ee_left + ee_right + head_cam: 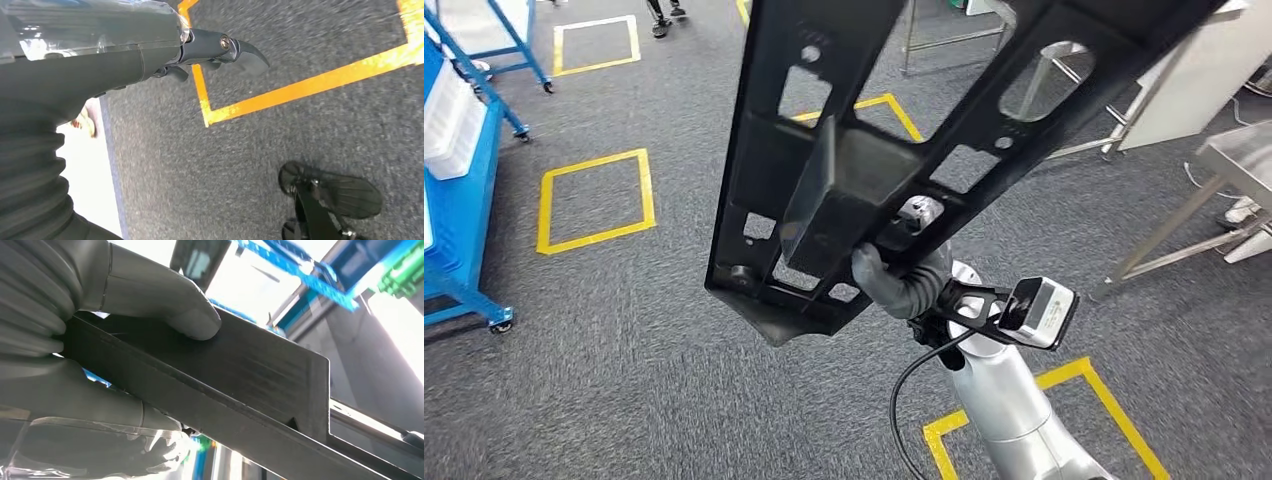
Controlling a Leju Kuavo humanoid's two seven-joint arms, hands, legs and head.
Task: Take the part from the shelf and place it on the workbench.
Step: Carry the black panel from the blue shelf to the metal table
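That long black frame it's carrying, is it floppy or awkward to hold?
Probably stiff: the black frame stays straight though the right hand grips it near one end. Likely fairly light, given its many cutouts. Held off-centre, it may tend to tip or twist.

No text, label, brand or number can be read on anything in these views.

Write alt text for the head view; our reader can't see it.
The robot's right hand holds a long black part up over grey carpet marked with yellow tape squares. A blue shelf stands left, a metal table right.
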